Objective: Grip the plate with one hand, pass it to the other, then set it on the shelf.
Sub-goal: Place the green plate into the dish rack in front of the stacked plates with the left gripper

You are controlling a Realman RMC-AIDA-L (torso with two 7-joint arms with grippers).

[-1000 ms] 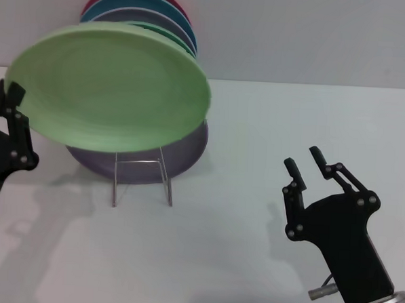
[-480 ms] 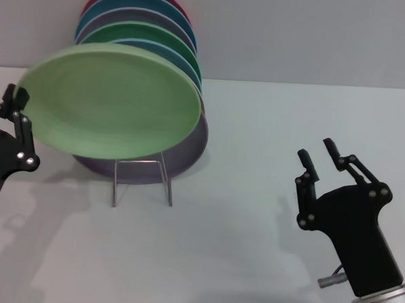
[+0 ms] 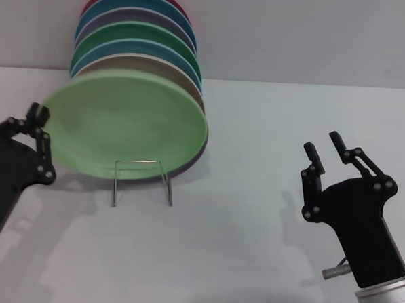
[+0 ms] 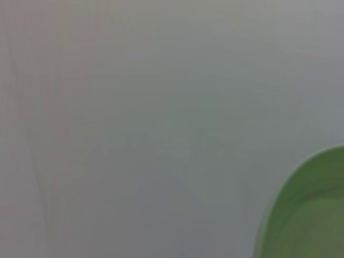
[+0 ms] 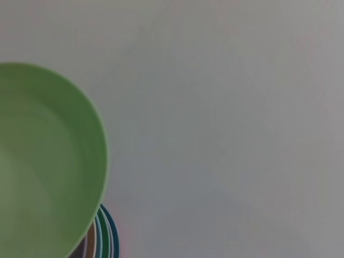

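Gripping plate (image 3: 126, 124) rim, left hand (image 3: 39, 133), right hand (image 3: 324, 158) well apart

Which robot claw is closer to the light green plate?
The left claw: it is right at the plate's left rim. The right claw is open and empty, well off to the plate's right above the table.

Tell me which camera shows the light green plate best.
Head view: the whole plate shows, its edge in the left pincer, behind the shelf's front wire. The left wrist view catches only a corner; the right wrist view shows about half.
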